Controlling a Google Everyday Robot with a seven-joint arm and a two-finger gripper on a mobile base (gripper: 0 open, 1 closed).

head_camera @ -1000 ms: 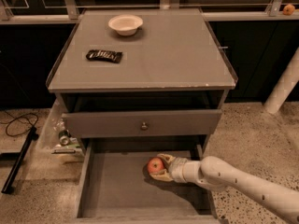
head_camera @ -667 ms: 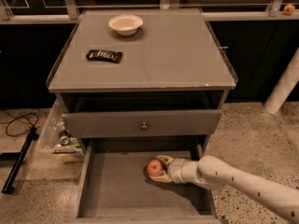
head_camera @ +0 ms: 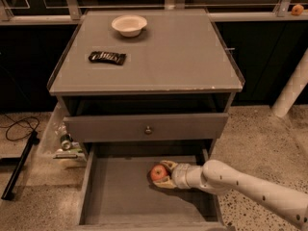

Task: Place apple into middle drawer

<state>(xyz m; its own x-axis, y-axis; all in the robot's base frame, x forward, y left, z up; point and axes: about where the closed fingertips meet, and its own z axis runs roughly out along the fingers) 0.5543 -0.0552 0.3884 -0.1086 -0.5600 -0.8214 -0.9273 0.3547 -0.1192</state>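
Reaching in from the right, the robot's gripper [head_camera: 162, 174] has its two fingers clamped on the apple [head_camera: 157, 172] inside the middle drawer [head_camera: 120, 194], which stands pulled out below the front edge of the table [head_camera: 192, 61]. The apple sits low over the rear half of the drawer floor, a little right of the middle of that front edge; whether it touches the floor cannot be told.

The fruit looks small and round, red with a paler yellowish patch, and far smaller than the white bowl [head_camera: 129, 24] near the table's back edge. It is judged to be light and firm, with a smooth skin that could slip and flesh that would bruise if dropped. A hold across its widest part, as the fingers appear to have, suits it best, with a low, gentle release.

Above, the upper drawer [head_camera: 106, 127] with its round knob [head_camera: 148, 129] is slightly open. A dark snack bar [head_camera: 107, 57] lies toward the table's left edge.
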